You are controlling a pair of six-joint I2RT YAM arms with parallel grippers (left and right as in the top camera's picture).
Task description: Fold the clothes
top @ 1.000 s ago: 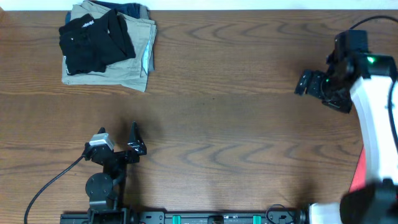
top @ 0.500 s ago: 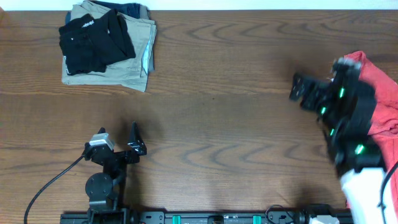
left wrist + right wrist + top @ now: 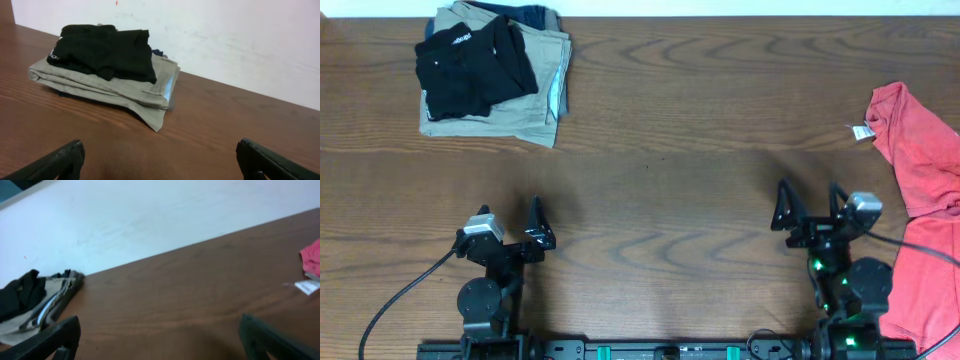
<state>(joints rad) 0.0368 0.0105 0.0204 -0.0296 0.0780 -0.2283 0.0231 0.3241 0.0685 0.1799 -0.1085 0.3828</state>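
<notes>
The clothes, a black garment [image 3: 470, 68], lie folded on top of a stack at the table's far left corner. They also show in the left wrist view [image 3: 105, 50] and small at the left of the right wrist view [image 3: 20, 297]. My left gripper [image 3: 510, 212] rests near the front edge, well short of the stack. It is open with only bare wood between its fingers [image 3: 159, 150]. My right gripper [image 3: 810, 205] sits near the front right, also open and empty [image 3: 160, 325].
Folded khaki trousers [image 3: 520, 115] lie under the black garment, with a dark blue item behind them. A red shirt [image 3: 920, 140] with a white tag [image 3: 861, 131] is spread at the right edge, close to the right arm.
The right arm has swung from the far right back to the front edge. The red shirt now shows lying flat at the right edge. The left arm has not moved.
</notes>
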